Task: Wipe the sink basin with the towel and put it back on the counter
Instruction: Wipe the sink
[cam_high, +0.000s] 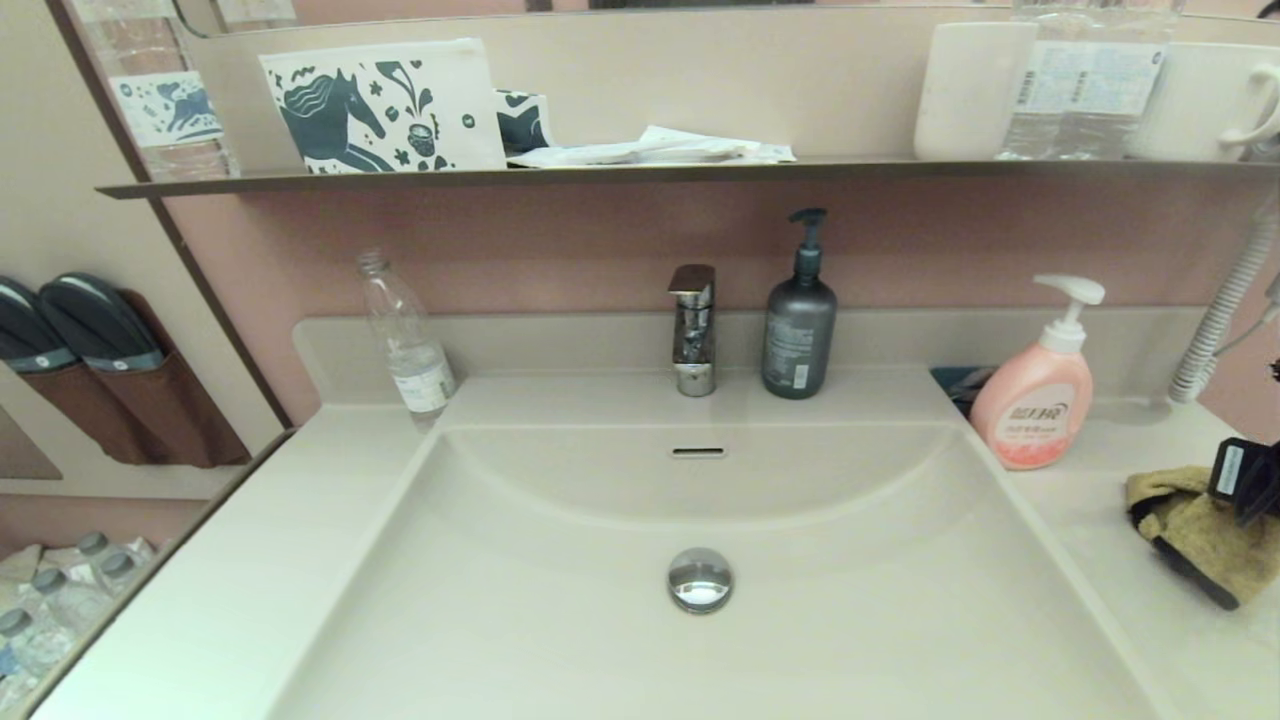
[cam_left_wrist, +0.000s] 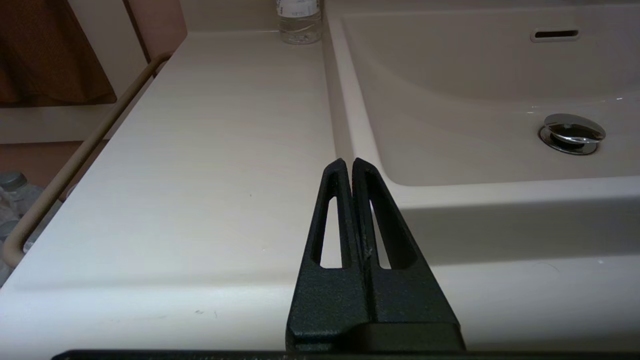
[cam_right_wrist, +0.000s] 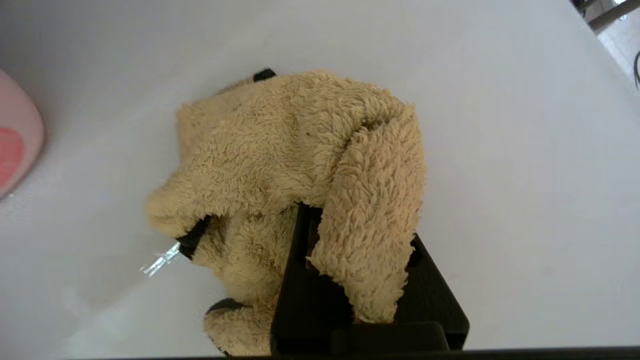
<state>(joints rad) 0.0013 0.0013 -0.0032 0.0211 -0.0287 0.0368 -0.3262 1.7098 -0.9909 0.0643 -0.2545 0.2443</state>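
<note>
The towel (cam_high: 1195, 530) — a mustard-yellow terry cloth with a shaggy looped pile and black edging — lies bunched on the worktop (cam_high: 1120, 530) to the right of the sink basin (cam_high: 560, 620), just beside the pink soap bottle (cam_high: 1035, 400). The right end effector (cam_right_wrist: 345, 235) stands over the cloth; in the right wrist view its black fingers are clamped on a fold of terry that drapes over them, while the rest of the towel rests crumpled on the glossy surface.

The left end effector (cam_left_wrist: 348, 167) hovers above the left stretch of worktop near the basin's front corner. Its two slotted, matte black fingers (cam_left_wrist: 334, 210) are pressed together and hold nothing.

The basin is a wide rectangular cream-white bowl with a curved back wall, a round chrome drain plug (cam_high: 700, 579) and a slim overflow slot (cam_high: 698, 452). Behind it stand a squared chrome faucet (cam_high: 693, 330) and a dark grey pump bottle (cam_high: 799, 320). A clear plastic bottle (cam_high: 405, 340) stands at the left back corner, upright in front of the low raised back edge.
</note>
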